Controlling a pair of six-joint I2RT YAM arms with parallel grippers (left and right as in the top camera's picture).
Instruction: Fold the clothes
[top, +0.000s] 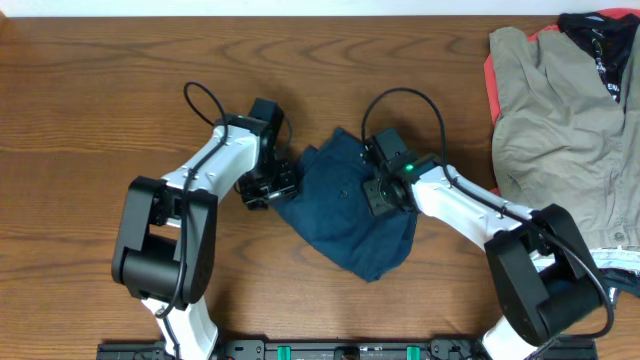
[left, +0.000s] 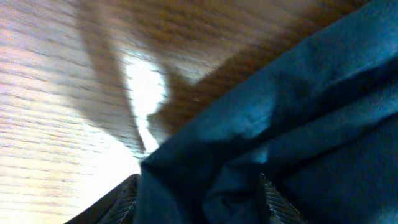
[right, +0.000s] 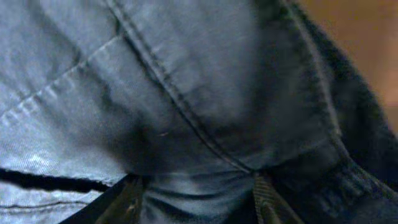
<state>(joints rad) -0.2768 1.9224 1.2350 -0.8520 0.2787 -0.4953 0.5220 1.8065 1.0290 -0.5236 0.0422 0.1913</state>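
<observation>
**Navy garment and surroundings.** The dark navy garment (top: 350, 215) lies crumpled in a rough lozenge at the middle of the wooden table (top: 100, 80), between the two arms. Its upper corner points toward the far edge and its lower corner toward the near edge. From the right wrist, its cloth fills the view, crossed by double-stitched seams.

**Left gripper** (left: 199, 202): it sits at the garment's left edge. A bunched fold of navy cloth lies between its open fingers (left: 127, 199), with bare tabletop just beyond.

**Right gripper** (right: 196, 196): it rests on top of the garment near the upper right part. Cloth puckers between the two fingers (right: 267, 199), but it cannot be told whether they are clamped or merely pressed down.

**Other clothes.** A heap occupies the table's far right corner, well apart from the navy piece.
- A khaki-tan garment (top: 555, 120) lies spread on top.
- A red-orange garment (top: 491, 85) shows along the khaki's left border.
- A black garment (top: 600, 40) lies at the far edge.
- A pale striped piece (top: 620, 265) is beside the right arm's base.

Only the two arms themselves lie over the navy cloth.
</observation>
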